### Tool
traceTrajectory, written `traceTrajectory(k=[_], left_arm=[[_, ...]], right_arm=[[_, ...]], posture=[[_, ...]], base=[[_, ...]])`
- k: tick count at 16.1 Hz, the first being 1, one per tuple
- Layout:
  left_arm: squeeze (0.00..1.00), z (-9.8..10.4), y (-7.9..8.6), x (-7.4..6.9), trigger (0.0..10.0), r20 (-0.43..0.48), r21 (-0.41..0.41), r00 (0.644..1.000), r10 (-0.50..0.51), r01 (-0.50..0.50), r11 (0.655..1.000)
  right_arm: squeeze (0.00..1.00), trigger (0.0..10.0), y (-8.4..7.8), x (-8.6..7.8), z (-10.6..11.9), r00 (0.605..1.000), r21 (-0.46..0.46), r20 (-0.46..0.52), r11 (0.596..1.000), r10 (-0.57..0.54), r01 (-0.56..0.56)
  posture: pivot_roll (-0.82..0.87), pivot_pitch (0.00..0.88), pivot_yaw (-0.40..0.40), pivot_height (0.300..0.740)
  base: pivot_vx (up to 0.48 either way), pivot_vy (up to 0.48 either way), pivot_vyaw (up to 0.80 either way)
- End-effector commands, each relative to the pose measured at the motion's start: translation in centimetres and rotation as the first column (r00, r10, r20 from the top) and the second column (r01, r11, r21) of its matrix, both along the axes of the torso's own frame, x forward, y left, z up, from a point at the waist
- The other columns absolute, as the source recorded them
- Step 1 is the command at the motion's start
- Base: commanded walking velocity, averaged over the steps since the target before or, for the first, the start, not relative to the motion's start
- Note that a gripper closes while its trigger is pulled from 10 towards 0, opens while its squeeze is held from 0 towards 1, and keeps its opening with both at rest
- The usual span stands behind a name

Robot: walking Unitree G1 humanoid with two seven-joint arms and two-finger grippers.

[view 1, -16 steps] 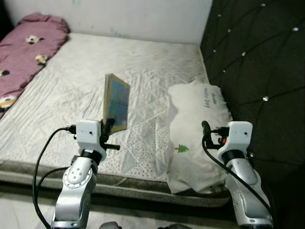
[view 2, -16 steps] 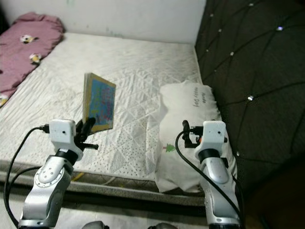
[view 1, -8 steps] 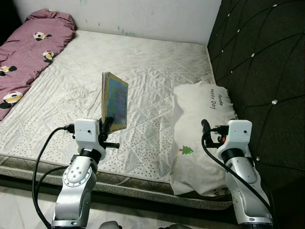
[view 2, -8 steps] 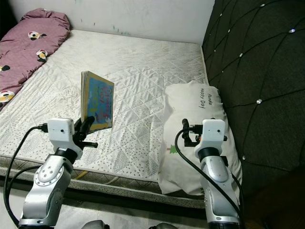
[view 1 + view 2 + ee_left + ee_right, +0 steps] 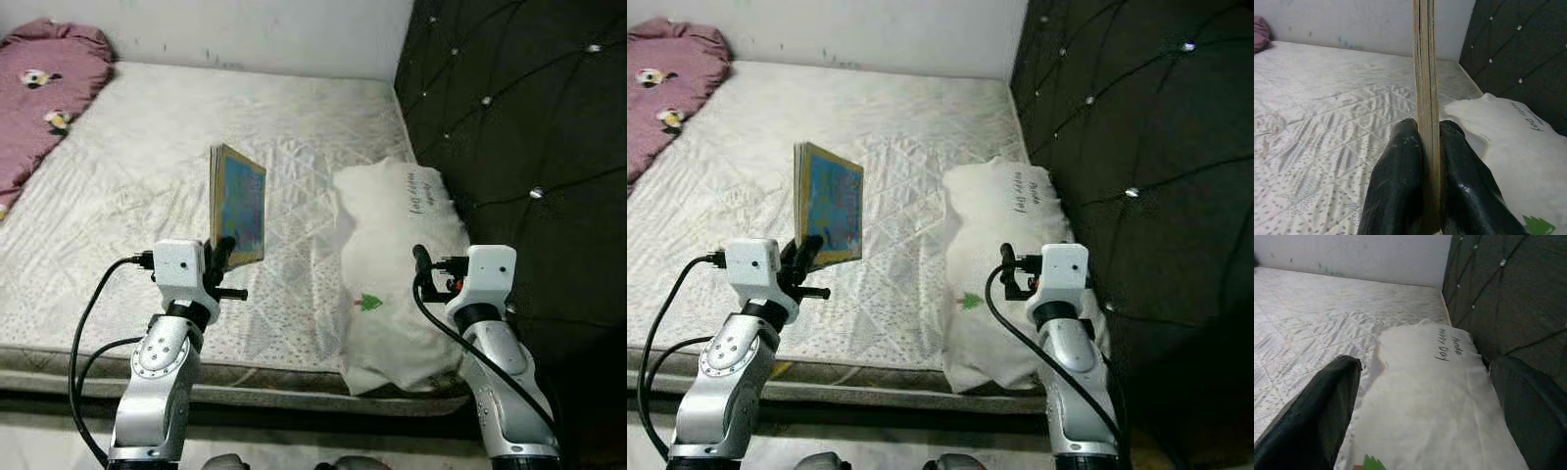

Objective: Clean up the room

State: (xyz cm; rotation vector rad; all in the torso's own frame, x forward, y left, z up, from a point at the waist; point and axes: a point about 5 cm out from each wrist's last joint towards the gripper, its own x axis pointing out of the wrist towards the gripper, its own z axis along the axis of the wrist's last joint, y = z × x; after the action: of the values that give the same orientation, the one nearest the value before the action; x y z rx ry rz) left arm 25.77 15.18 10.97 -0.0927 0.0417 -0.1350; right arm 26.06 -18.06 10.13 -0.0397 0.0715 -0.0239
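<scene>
A thin book with a blue picture cover stands upright above the bed, held by its lower edge. My left gripper is shut on it; in the left wrist view both fingers press the book's edge between them. My right gripper is open over the white pillow, its fingers spread wide with nothing between them. The pillow has small writing and a green tree print and lies by the headboard.
A white quilted mattress stretches ahead to a pale wall. A dark tufted headboard rises on the right. A maroon blanket with a panda print lies at the far left corner of the bed.
The camera has shifted, so the whole scene has slid sideways. The left gripper still holds the book upright and the right gripper stays over the pillow.
</scene>
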Motion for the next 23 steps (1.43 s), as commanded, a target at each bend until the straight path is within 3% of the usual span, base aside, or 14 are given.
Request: traceTrajectory(k=[1, 6, 23], left_arm=[[0.0, 0.74, 0.08, 0.2, 10.0, 0.03, -0.012, 1.0, -0.003, 0.003, 1.0], [0.0, 0.83, 0.07, 0.24, 10.0, 0.038, -0.02, 0.999, -0.003, 0.003, 1.0], [0.0, 1.21, -0.31, -0.02, 10.0, 0.063, -0.04, 0.996, -0.061, 0.064, 0.997]], right_arm=[[0.0, 10.0, -0.13, 0.1, 0.14, 1.0, 0.002, -0.001, 1.0, -0.01, 0.01], [0.0, 10.0, -0.11, 0.16, 0.15, 1.0, -0.004, 0.0, 1.0, -0.003, 0.003], [0.0, 10.0, -0.06, 0.29, 0.17, 1.0, -0.012, -0.001, 1.0, 0.006, -0.006]], posture=[[-0.03, 0.0, -0.047, 0.74], [-0.03, 0.0, -0.05, 0.74], [-0.03, 0.0, -0.056, 0.74]], base=[[0.0, 0.48, 0.0], [0.0, 0.48, 0.0], [0.0, 0.0, -0.07]])
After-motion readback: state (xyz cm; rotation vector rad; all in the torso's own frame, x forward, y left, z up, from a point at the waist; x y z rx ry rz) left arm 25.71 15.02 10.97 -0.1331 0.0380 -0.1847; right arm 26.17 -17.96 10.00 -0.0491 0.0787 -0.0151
